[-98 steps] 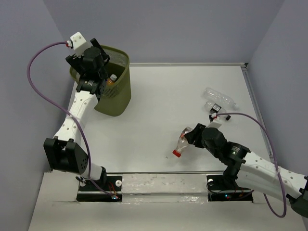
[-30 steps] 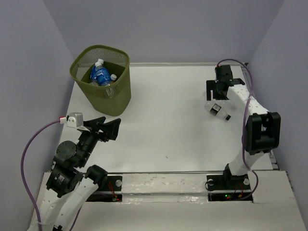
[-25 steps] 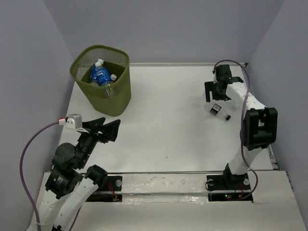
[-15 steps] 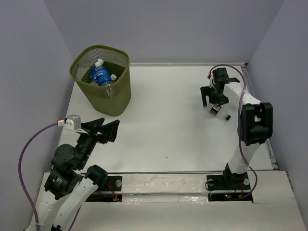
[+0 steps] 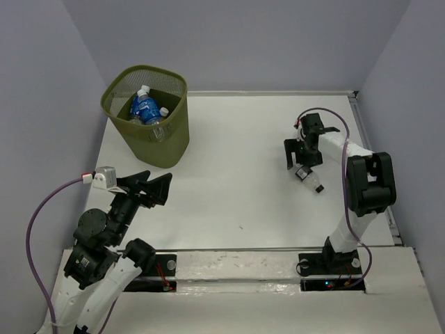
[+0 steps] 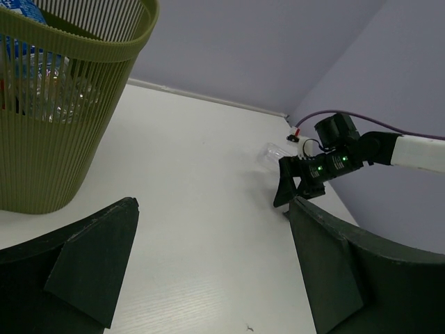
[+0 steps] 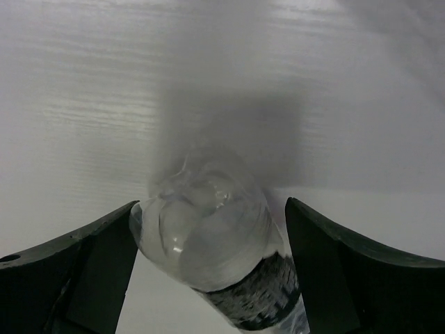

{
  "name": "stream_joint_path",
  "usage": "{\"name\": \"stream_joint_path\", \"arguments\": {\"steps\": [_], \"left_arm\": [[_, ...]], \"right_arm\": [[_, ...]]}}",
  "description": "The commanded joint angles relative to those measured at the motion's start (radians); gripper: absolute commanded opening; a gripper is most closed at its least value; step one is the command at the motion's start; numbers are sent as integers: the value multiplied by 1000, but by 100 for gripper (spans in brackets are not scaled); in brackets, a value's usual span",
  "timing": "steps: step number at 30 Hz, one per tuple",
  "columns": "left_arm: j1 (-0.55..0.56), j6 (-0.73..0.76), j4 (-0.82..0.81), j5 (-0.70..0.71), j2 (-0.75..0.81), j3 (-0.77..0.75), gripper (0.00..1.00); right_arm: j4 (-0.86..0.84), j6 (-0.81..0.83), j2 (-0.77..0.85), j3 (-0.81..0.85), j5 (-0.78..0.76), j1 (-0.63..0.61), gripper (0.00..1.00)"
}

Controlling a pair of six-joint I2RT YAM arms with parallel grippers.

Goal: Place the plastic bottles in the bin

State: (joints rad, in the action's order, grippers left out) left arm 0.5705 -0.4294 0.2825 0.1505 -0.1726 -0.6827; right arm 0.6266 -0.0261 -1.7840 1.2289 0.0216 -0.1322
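A clear plastic bottle [image 7: 208,243] with a dark label lies between the fingers of my right gripper [image 7: 212,205], base pointing away. The left finger touches it, and a gap shows at the right finger. The jaws stand open around it. In the top view this bottle [image 5: 310,178] lies on the right of the table, just below the right gripper [image 5: 297,158]. The olive mesh bin [image 5: 154,145] stands at the far left and holds a blue-labelled bottle [image 5: 144,108] and others. My left gripper [image 5: 158,182] hangs open and empty near the left front edge.
In the left wrist view the bin [image 6: 62,139] rises at the left. The right gripper [image 6: 306,184] is far across the white table [image 6: 188,209], with a clear bottle end [image 6: 270,152] beside it. Purple walls close in the table.
My right gripper has slid right and toward the back and widened its jaws; the dark-labelled bottle has shifted left and toward the front. The left arm has moved from the bin to near the left front edge.
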Motion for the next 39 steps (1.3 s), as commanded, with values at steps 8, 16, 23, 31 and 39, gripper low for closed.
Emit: {"name": "stream_joint_path", "arguments": {"steps": [8,16,23,31,39], "left_arm": [[-17,4,-26,6,-15,-6,99],[-20,4,-26,9,-24,-6,99],[-32,-23,-2,69,-39,-14,99],[-43,-141,103,307,-27,-35,99],[-46,-117,72,251,-50,-25,99]], "right_arm": [[-57,-96,81,-137,-48,-89,54],[-80,-204,221,-4,-81,-317,42],[-100,-207,112,509,-164,-579,36],[-217,-143,-277,1257,-189,-731,36],[-804,-280,-504,1322,-86,-741,36]]}}
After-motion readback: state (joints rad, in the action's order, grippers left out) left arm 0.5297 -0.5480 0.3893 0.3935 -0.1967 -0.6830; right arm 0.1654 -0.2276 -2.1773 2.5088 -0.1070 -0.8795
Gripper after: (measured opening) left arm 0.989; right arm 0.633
